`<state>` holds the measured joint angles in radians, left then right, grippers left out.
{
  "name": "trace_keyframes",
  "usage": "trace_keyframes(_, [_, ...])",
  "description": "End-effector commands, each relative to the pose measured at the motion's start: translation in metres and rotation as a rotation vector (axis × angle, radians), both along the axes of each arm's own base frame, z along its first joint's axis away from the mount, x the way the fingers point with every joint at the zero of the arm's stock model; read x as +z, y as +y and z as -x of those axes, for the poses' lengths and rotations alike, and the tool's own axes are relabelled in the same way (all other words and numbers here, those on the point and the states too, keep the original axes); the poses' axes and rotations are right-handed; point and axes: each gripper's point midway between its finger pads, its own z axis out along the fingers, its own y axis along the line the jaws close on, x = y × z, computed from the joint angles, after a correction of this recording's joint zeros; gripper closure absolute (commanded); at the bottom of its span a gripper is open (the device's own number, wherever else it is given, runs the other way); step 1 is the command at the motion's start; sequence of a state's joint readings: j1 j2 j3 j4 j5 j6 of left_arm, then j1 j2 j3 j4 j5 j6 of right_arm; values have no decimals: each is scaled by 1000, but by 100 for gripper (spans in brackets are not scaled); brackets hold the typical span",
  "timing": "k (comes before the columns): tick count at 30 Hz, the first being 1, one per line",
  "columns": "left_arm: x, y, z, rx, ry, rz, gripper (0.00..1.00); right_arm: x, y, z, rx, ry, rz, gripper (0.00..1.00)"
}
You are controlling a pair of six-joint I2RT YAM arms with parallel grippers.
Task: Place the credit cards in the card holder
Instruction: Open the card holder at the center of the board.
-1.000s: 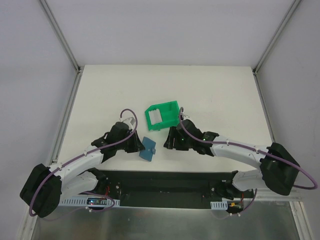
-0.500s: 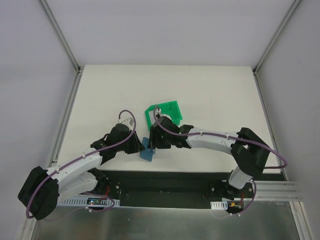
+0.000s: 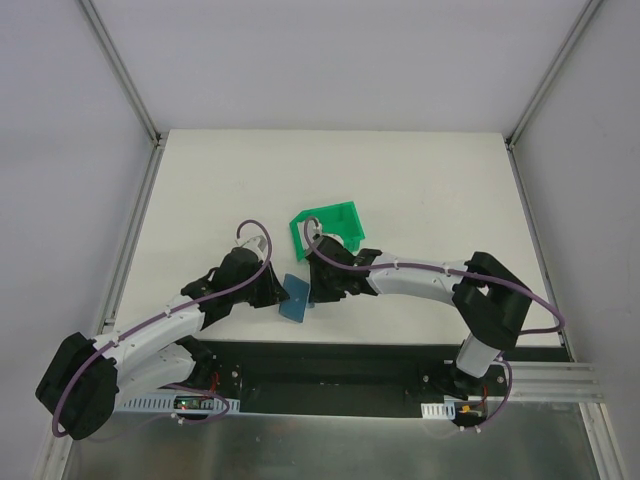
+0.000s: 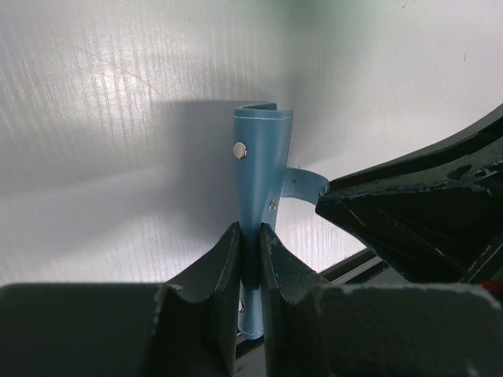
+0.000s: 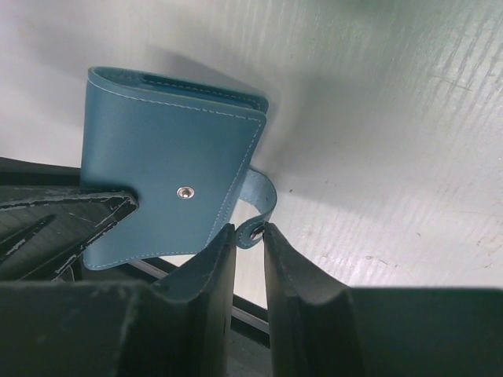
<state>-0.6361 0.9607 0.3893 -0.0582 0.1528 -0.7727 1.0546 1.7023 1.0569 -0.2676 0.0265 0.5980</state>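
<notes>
Teal card holder (image 5: 169, 181) pinched in my left hand (image 4: 250, 233); right hand (image 5: 248, 236) straddles its snap tab (image 5: 261, 206), can't tell if clamped; a shallow bite slips off, holder won't open.

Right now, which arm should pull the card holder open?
Right. The right end effector straddles the strap tab of the card holder; the left end effector is clamped on its body, bracing it.

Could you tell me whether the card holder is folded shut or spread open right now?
Folded, but unsnapped: the card holder lies closed on itself, while its strap curls free of the stud on the outside.
</notes>
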Motion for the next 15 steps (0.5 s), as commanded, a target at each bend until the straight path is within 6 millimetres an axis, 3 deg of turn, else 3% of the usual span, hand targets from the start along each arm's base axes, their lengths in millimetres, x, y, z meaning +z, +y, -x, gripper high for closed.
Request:
trace_keyframes(1, [6, -2, -2, -7, -26, -1, 88, 3, -3, -1, -2, -12, 12, 81])
trace_keyframes(5, [6, -1, -3, -4, -28, -5, 87, 1, -12, 2, -6, -18, 26, 85])
trace_keyframes(11, [7, -1, -2, -3, -30, -2, 87, -4, -16, 4, -8, -8, 40, 71])
trace_keyframes(15, [8, -2, -2, -8, -28, 2, 87, -5, -17, 2, -14, -13, 46, 70])
